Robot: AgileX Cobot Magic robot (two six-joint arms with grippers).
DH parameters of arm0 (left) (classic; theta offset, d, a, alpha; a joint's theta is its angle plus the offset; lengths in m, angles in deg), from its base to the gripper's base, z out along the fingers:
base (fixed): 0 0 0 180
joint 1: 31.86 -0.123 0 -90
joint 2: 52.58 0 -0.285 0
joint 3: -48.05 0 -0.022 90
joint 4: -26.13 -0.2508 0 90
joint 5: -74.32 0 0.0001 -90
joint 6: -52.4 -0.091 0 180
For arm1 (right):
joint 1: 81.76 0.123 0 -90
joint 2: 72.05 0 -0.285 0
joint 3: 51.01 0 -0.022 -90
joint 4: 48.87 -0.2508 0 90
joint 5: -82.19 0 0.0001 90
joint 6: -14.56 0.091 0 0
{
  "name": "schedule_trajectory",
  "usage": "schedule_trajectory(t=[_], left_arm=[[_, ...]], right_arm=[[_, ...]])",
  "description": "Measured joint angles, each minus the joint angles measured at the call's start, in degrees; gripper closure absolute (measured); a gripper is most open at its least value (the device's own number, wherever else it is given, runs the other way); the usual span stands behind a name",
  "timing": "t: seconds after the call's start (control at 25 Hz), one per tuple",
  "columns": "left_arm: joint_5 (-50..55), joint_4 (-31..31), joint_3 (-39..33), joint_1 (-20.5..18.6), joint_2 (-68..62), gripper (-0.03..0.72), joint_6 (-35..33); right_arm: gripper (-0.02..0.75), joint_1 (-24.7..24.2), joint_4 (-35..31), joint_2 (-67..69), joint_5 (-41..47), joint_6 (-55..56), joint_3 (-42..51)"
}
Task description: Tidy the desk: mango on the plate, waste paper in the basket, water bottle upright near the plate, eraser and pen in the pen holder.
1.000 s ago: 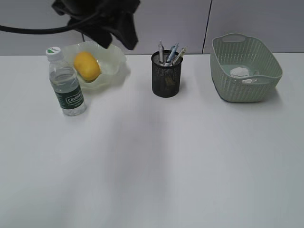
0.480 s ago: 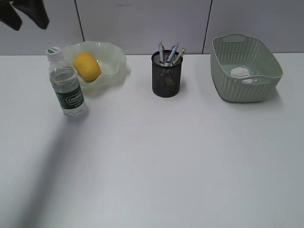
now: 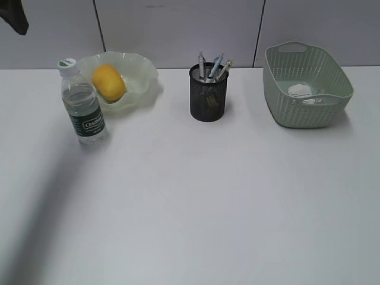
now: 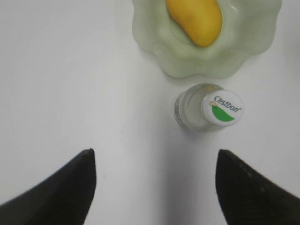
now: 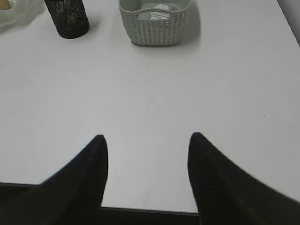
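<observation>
The yellow mango [image 3: 108,82] lies in the ruffled green plate [image 3: 142,74] at the back left of the desk [image 3: 190,196]. The water bottle [image 3: 83,107] stands upright just in front of the plate. Several pens [image 3: 214,66] stick out of the black mesh pen holder [image 3: 208,93]. The eraser is hidden. The waste paper [image 3: 300,90] lies inside the basket [image 3: 306,86]. My left gripper [image 4: 154,157] hangs open and empty high above the bottle's cap [image 4: 221,108]. My right gripper [image 5: 147,138] is open and empty over the desk's near edge.
A grey panelled wall runs behind the desk. A dark piece of the left arm [image 3: 15,15] shows at the exterior view's top left corner. The desk's front edge [image 5: 150,210] lies just beneath the right fingers.
The left arm has swung from above the plate to the far upper left, almost out of the exterior view. Its shadow on the desk has shifted left. Nothing on the desk has moved.
</observation>
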Motion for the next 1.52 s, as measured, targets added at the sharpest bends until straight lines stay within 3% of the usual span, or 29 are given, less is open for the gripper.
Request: schedule_trajectory(t=[0.4, 0.8, 1.28, 1.52], left_arm=[[0.00, 0.13, 0.00, -3.66, 0.00, 0.066, 1.02], [-0.07, 0.59, -3.36, -3.48, 1.79, 0.093, 1.02], [-6.10, 0.59, -35.32, -3.08, 31.42, 0.098, 1.02], [-6.49, 0.52, -49.67, -3.08, 49.97, 0.135, 1.02]], right_arm=[[0.299, 0.00, 0.00, 0.00, 0.00, 0.00, 0.00], [0.299, 0.00, 0.00, 0.00, 0.00, 0.00, 0.00], [0.299, 0.00, 0.00, 0.00, 0.00, 0.00, 0.00], [0.299, 0.00, 0.00, 0.00, 0.00, 0.00, 0.00]])
